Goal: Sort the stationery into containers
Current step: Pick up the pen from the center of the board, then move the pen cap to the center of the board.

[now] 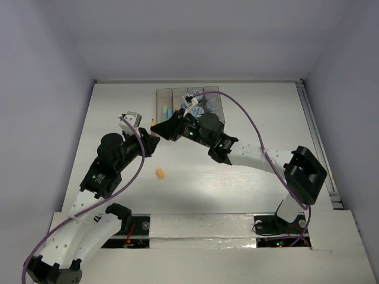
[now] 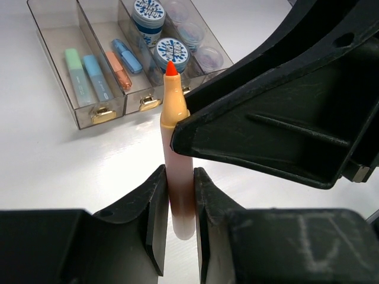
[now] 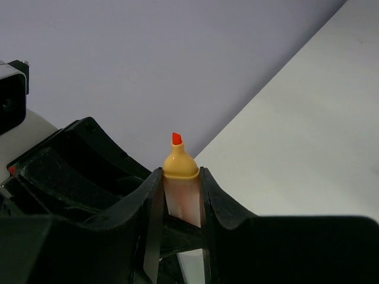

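Tabletop [image 1: 118, 112]: marker [image 3: 180, 164] btm hid, right pincer [image 3: 179, 177].

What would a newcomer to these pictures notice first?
An uncapped orange marker stands out most, gripped at once by the left gripper low on its barrel and the right gripper just below its tip. Beyond it, the row of bins holds pastel markers and blue-topped jars.

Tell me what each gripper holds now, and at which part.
Both hold the same uncapped orange marker: the left gripper at its lower barrel, the right gripper just below the yellow collar.
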### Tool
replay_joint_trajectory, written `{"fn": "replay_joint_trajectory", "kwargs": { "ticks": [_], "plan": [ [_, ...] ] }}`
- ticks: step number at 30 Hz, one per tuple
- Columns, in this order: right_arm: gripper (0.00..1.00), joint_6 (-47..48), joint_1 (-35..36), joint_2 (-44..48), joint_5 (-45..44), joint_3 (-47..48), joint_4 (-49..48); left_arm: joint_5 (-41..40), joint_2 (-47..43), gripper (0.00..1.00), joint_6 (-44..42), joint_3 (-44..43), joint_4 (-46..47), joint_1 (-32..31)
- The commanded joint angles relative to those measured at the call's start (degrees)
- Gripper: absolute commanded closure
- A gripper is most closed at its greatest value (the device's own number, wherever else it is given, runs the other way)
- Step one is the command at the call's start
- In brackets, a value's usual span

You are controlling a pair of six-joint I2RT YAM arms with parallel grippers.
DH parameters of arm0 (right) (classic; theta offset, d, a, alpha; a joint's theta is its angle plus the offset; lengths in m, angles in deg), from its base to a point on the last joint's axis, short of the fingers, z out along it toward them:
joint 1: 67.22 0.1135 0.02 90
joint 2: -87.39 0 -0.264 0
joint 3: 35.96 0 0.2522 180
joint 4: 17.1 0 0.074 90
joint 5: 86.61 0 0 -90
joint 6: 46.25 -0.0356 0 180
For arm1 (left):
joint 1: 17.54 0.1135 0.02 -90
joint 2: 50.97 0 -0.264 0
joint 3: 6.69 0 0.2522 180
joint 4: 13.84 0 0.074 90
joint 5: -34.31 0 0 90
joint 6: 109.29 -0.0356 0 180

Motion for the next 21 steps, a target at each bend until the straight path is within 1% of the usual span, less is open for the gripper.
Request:
{"fn": "replay_joint_trajectory", "kwargs": {
  "ticks": [1,5,6,8,9,10,11,14,16,17,19,21],
  "plan": [
    [0.88,0.2,0.9,2.9,2.4,-1.1,-5.6,0.6,-0.2,1.0,-1.1,-0.3,1.1,-0.1],
    [0.61,3.6,0.9,5.8,0.1,-2.6,-1.8,0.7,-1.7,1.0,-1.5,-0.2,1.1,-0.1],
    [0.45,5.4,0.9,6.4,-0.4,-2.8,0.6,0.4,-1.9,1.0,-1.5,-0.3,1.1,-0.1],
    [0.33,6.8,0.9,8.4,-2.0,-3.9,3.0,0.1,-2.4,1.0,-1.6,-0.3,1.0,-0.1],
    [0.25,7.6,0.9,9.2,-2.4,-4.8,4.1,-0.1,-2.4,1.0,-1.7,-0.3,0.9,-0.1],
    [0.22,7.8,0.2,10.1,-2.8,-5.6,4.4,-0.2,-2.5,1.0,-1.7,-0.4,0.8,-0.1],
    [0.22,8.3,-0.6,11.0,-3.1,-7.5,4.7,-0.4,-2.7,1.0,-1.8,-0.4,0.8,-0.1],
    [0.22,10.6,-1.2,14.5,-4.7,-10.2,8.8,-0.7,-3.1,1.0,-1.8,-0.4,0.8,-0.1],
    [0.34,12.7,-1.9,15.3,-5.8,-11.8,12.1,-1.0,-3.4,1.0,-1.8,-0.4,0.8,-0.1],
    [0.53,13.1,-1.9,14.9,-5.8,-12.0,15.4,-1.1,-3.5,1.0,-1.7,-0.4,0.8,-0.1],
    [0.7,13.0,-1.9,12.3,-5.3,-12.0,18.4,-1.5,-3.8,1.0,-1.5,-0.5,1.1,-0.1],
    [0.84,12.9,-1.9,9.7,-2.3,-11.4,21.1,-1.9,-4.2,1.0,-1.4,-0.5,1.1,-0.1]
  ]
}}
